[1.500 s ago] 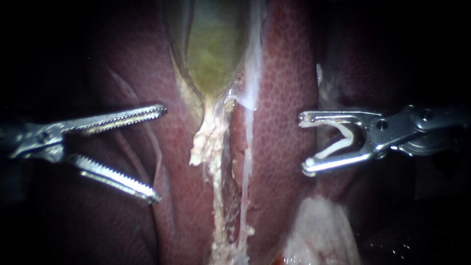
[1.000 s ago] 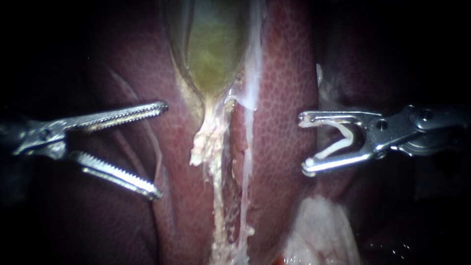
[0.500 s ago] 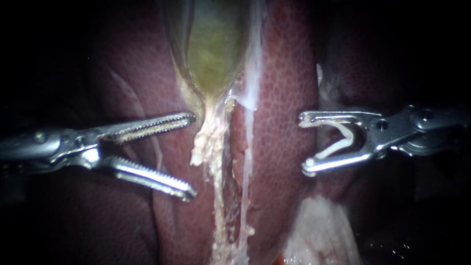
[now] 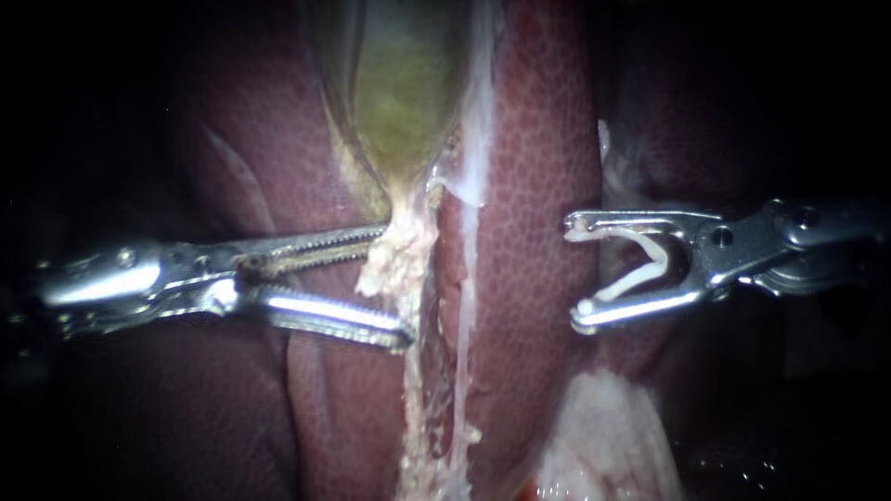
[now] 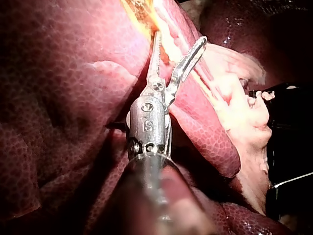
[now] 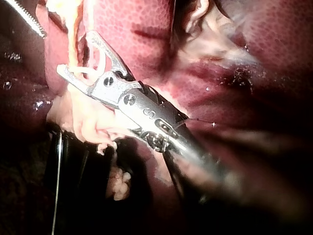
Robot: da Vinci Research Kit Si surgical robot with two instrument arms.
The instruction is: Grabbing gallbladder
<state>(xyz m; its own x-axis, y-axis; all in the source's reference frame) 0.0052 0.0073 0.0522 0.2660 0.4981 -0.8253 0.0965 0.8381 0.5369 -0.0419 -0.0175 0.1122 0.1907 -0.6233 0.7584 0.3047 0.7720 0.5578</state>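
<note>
The gallbladder (image 4: 404, 93) is a green-yellow sac that narrows into pale, ragged tissue (image 4: 397, 263) between the liver lobes. My left instrument (image 4: 396, 286) reaches this pale neck with toothed jaws open: the upper jaw lies against the tissue, the lower jaw's tip sits just under it. In the left wrist view my left instrument (image 5: 179, 36) shows a clear gap between its jaws. My right instrument (image 4: 575, 274) stays apart on the right, over the liver's edge, with a white clip (image 4: 640, 264) seated between its spread jaws; the right wrist view shows the same instrument (image 6: 74, 51).
Dark red liver (image 4: 538, 139) lies on both sides of the gallbladder. A pale strand (image 4: 464, 306) runs down the groove below the neck. A whitish lump of tissue (image 4: 603, 436) sits below my right instrument. My left instrument's toothed jaw (image 6: 24, 17) shows beyond the right one.
My left instrument has moved right, from over the left liver lobe to the pale neck under the gallbladder, and its jaws have narrowed. My right instrument has not moved.
</note>
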